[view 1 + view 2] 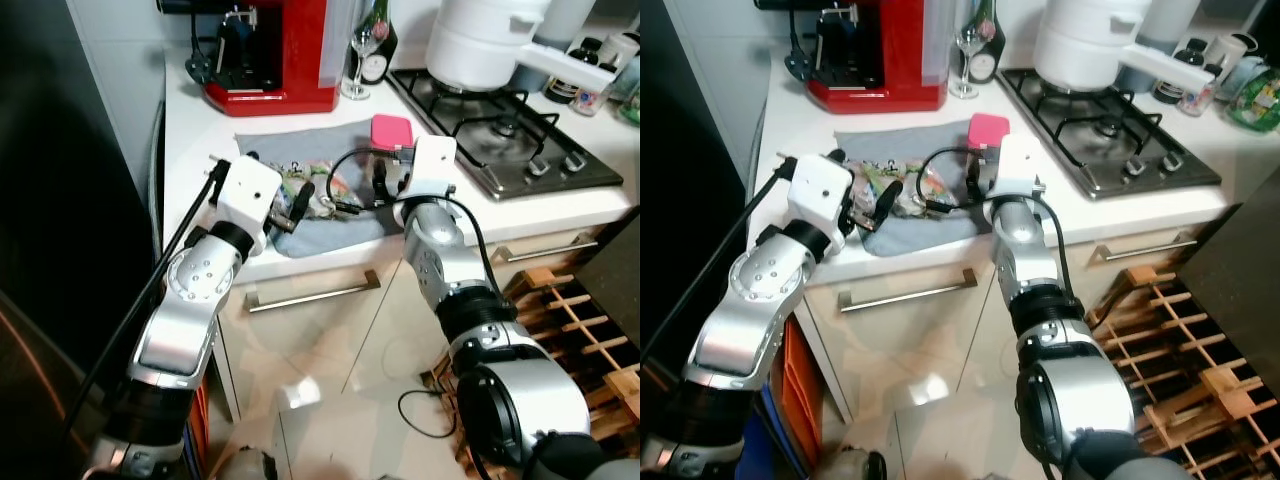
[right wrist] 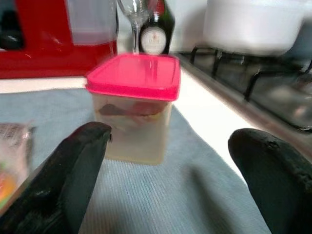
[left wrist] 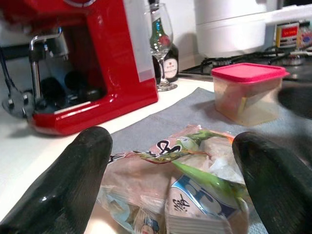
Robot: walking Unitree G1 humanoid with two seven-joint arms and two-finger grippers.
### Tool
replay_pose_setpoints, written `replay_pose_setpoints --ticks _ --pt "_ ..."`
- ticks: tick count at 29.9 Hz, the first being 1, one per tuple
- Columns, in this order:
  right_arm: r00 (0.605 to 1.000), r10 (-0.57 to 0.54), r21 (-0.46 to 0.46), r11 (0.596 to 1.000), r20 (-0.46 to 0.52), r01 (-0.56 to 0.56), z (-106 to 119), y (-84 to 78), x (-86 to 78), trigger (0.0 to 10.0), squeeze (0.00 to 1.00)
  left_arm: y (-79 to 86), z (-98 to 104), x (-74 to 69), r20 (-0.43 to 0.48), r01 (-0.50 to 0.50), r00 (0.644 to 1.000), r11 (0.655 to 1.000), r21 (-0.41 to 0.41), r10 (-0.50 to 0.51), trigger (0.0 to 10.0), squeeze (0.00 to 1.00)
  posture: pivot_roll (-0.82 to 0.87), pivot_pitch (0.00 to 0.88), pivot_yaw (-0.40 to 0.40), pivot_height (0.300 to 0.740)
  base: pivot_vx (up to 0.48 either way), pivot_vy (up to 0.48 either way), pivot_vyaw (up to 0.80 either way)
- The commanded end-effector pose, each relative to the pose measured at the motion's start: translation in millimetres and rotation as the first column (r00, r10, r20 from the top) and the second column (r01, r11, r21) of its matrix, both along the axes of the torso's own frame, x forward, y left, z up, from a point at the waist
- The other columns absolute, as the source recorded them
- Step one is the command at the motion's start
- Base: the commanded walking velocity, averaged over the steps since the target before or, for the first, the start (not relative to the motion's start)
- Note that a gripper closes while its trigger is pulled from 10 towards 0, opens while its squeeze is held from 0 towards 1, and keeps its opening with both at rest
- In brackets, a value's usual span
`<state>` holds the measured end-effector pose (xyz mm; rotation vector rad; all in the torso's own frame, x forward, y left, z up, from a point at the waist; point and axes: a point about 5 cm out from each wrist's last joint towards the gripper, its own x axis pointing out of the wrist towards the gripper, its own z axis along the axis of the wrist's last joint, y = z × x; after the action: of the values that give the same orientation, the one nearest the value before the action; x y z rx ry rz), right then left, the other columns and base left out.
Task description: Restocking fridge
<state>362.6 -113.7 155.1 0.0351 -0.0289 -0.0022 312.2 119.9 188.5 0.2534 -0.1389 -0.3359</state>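
Observation:
A crinkled plastic bag of food (image 3: 187,178) lies on a grey cloth (image 1: 268,146) on the white counter. My left gripper (image 3: 171,146) is open, one finger on each side of the bag, low over the cloth. A clear tub with a pink lid (image 2: 134,100) stands upright further back on the same cloth. My right gripper (image 2: 170,139) is open and points at the tub from a short way off, apart from it. From the head, the bag (image 1: 320,190) lies between both wrists and the tub (image 1: 391,130) sits just beyond the right one.
A red coffee machine (image 1: 270,50), a wine glass (image 1: 358,48) and a dark bottle (image 1: 381,38) stand behind the cloth. A gas hob (image 1: 505,135) carrying a white pot (image 1: 480,40) is to the right. A dark fridge side (image 1: 50,200) rises at left; a wooden rack (image 1: 575,315) stands on the floor at right.

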Motion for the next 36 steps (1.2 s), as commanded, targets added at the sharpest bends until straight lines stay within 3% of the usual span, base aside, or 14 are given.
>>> replay_pose_setpoints --ticks 1,5,7,12,17,26,36 --pt "0.992 0.002 -0.025 1.0 0.123 0.001 24.6 -3.3 -9.0 10.0 0.0 -2.3 2.4 4.5 0.003 0.001 1.0 1.0 -0.03 -0.001 10.0 0.0 0.07 0.0 -0.072 0.74 0.0 0.0 0.0" --pt "0.977 -0.011 -0.052 0.998 0.214 0.022 36.8 -10.3 -20.0 10.0 0.0 -2.9 2.8 7.1 0.003 -0.006 1.0 0.998 -0.063 0.006 10.0 0.0 0.06 0.0 -0.069 0.74 0.0 0.0 0.0" --pt "0.96 -0.043 -0.07 0.995 0.276 0.064 43.7 -26.6 -29.6 10.0 0.0 -4.2 4.2 10.3 0.013 -0.03 0.999 0.995 -0.098 0.031 10.0 0.0 0.04 0.0 -0.064 0.74 0.0 -0.428 0.0" --pt "0.967 -0.077 -0.088 0.991 0.241 0.101 37.7 -40.9 -32.3 10.0 0.0 -6.7 8.0 16.4 0.031 -0.053 0.998 0.989 -0.139 0.058 10.0 0.0 0.02 0.0 -0.054 0.74 0.052 -0.419 0.0" --pt "0.964 -0.089 -0.099 0.988 0.25 0.116 42.1 -44.6 -31.1 10.0 0.0 -8.5 15.7 22.2 0.06 -0.062 0.996 0.987 -0.148 0.072 10.0 0.0 0.02 0.0 -0.048 0.74 0.267 -0.396 0.0" --pt "0.969 -0.037 -0.092 0.994 0.244 0.061 43.4 -31.7 -27.8 10.0 0.0 -9.9 17.2 31.6 0.063 -0.099 0.992 0.987 -0.127 0.108 10.0 0.0 0.01 0.0 -0.032 0.74 0.292 -0.373 0.0" --pt "0.979 0.088 -0.058 0.995 0.184 -0.079 30.2 -13.8 -31.6 10.0 0.0 -5.7 18.4 31.8 0.074 -0.12 0.989 0.983 -0.14 0.131 10.0 0.0 0.02 0.0 -0.037 0.74 0.0 0.0 0.0"
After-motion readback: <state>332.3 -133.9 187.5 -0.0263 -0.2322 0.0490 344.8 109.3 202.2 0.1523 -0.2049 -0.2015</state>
